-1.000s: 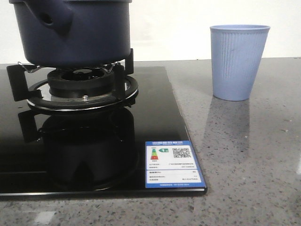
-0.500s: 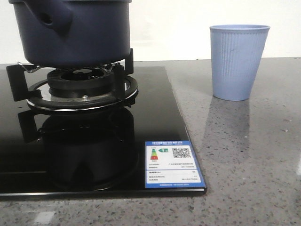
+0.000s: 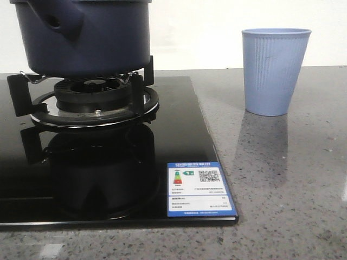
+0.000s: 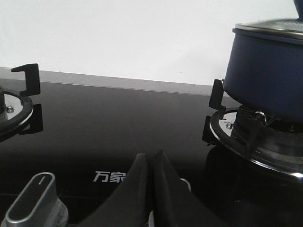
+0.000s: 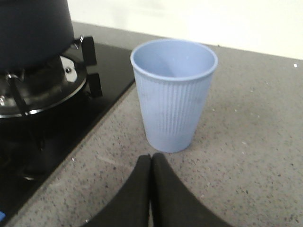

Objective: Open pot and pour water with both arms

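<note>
The dark navy pot [image 3: 87, 35] sits on the burner stand [image 3: 92, 103] of a black glass hob, its stubby side tube [image 3: 57, 19] facing the front camera. The left wrist view shows the pot [image 4: 267, 73] with a lid rim on top. My left gripper [image 4: 150, 156] is shut and empty over the hob, well short of the pot. My right gripper [image 5: 151, 158] is shut and empty above the grey counter, just in front of the light blue ribbed cup [image 5: 173, 92]. Neither arm appears in the front view.
The light blue cup [image 3: 275, 70] stands on the speckled counter right of the hob. A second burner stand [image 4: 16, 101] and a silver knob [image 4: 33, 203] lie near my left gripper. An energy label [image 3: 200, 188] marks the hob's front right corner.
</note>
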`<state>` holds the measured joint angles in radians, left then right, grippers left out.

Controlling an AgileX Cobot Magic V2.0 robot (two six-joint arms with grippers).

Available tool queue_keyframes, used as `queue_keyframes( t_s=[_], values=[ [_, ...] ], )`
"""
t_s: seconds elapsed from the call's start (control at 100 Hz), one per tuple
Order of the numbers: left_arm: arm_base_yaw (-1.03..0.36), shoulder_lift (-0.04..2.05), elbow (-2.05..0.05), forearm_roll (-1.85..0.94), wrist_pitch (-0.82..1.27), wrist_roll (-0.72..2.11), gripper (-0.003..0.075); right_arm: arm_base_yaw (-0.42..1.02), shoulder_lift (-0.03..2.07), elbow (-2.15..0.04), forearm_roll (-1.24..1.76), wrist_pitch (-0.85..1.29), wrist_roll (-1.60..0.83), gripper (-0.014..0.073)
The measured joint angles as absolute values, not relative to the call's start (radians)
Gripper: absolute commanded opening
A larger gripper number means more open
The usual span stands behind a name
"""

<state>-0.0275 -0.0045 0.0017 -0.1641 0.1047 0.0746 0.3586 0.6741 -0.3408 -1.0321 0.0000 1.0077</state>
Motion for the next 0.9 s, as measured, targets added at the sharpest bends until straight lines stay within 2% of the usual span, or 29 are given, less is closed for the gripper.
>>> queue_keyframes(
  t_s=[0.18, 0.27, 0.5, 0.9],
  values=[
    [-0.028, -0.005, 0.002, -0.164, 0.105, 0.075, -0.0019, 0.304, 0.672, -0.358, -1.63, -0.041, 1.667, -0.0069],
    [-0.028, -0.005, 0.002, -0.164, 0.105, 0.075, -0.0019, 0.272, 0.651, -0.362, -1.761, -0.042, 1.828, -0.0069],
    [-0.028, -0.005, 0.002, -0.164, 0.105, 0.075, -0.0019, 0.2, 0.533, -0.365, -1.816, -0.024, 1.898, -0.0069],
    [-0.028, -0.005, 0.002, -0.164, 0.105, 0.075, -0.0019, 0.193, 0.526, -0.367, -1.77, 0.01, 1.88, -0.0069]
  ],
)
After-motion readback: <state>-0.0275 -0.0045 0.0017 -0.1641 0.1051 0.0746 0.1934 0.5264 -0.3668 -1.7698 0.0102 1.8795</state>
